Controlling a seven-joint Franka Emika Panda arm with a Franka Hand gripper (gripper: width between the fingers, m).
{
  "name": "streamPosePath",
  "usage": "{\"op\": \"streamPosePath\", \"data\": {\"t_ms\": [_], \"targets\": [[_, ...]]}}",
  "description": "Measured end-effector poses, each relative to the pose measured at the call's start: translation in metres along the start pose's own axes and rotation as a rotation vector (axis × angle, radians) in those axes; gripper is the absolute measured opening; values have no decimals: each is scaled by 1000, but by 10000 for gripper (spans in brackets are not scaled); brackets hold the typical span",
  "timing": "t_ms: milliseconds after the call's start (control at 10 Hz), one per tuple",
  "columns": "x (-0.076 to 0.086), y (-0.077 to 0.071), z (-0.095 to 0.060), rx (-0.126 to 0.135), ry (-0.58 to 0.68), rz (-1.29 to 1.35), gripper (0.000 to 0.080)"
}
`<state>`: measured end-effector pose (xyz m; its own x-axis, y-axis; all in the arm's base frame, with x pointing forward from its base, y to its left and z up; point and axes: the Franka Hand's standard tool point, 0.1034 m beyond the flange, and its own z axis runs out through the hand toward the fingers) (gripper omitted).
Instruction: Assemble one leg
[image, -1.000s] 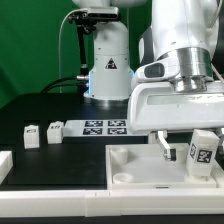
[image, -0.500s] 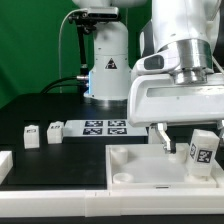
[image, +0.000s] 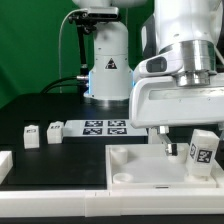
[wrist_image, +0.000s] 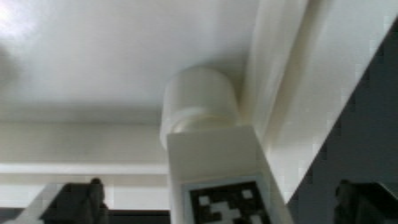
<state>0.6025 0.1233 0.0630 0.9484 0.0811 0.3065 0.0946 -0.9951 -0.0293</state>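
A leg (image: 203, 152), a small white block with a black-and-white tag, stands slightly tilted at the right end of the large white panel (image: 128, 168). My gripper (image: 190, 148) hangs right over it with the jaws apart. One dark finger (image: 166, 148) shows to the exterior view's left of the leg. In the wrist view the leg (wrist_image: 217, 150) runs between my two dark fingertips (wrist_image: 80, 203), with a gap on each side. Its far end stands in a round socket at the panel's corner. My gripper (wrist_image: 222, 205) is open around the leg.
Two more small white legs (image: 31, 135) (image: 54, 131) stand on the black table at the exterior view's left. The marker board (image: 105, 127) lies behind the panel. A long white bar (image: 5, 165) lies at the left edge. The arm's base (image: 105, 60) is at the back.
My hand has shifted slightly up. The leg has stayed about where it was on the panel.
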Motion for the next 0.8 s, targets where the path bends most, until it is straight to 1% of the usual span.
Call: {"op": "streamPosePath", "data": {"t_ms": [200, 300, 400, 800], "targets": [[6, 1, -1, 12, -214, 18, 649], [13, 2, -2, 12, -242, 28, 649], [17, 3, -2, 11, -228, 29, 649], [17, 10, -2, 8, -227, 37, 649]]}}
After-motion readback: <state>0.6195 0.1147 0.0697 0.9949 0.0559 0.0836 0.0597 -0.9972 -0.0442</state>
